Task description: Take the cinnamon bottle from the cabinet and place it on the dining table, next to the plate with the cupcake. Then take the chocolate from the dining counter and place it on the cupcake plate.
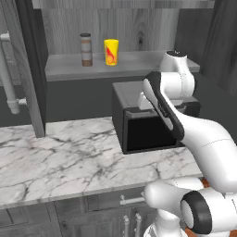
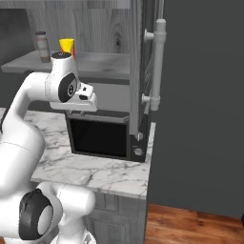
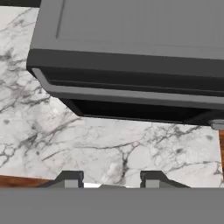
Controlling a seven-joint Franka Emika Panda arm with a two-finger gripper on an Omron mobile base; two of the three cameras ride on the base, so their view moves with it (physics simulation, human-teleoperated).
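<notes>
The claw (image 3: 111, 177) hangs over the marble desk (image 3: 87, 131) with its two dark tips standing apart and nothing between them, so it is empty-handed, looking down at the top and front lip of a black microwave-like box (image 3: 131, 52). From the left base view the white arm rises and bends above that same box (image 1: 148, 125), the hand up near the shelf edge. And there is the prize: the cinnamon bottle (image 1: 86, 50), brown with pale bands and a dark cap, standing upright on the light grey shelf (image 1: 69, 67) of the cabinet (image 1: 139, 23), just beside a yellow cup (image 1: 111, 52) with a red mark, the two apart but close. In the right base view the bottle (image 2: 42, 46) shows at the far left of the shelf, the cup (image 2: 66, 45) peeking out behind the arm's wrist. So by my reading nothing is done yet: the bottle is untouched, and both the carry to the dining table and the chocolate step are all ahead; plate, cupcake and chocolate can't be placed from here. What could get in the way? The cabinet door (image 1: 30, 69) stands open at the left with its long bar handle (image 1: 9, 74), another bar handle (image 2: 157, 66) stands at the right, the black box sits under the reach path, and the yellow cup is a close neighbour that a careless approach could knock.
</notes>
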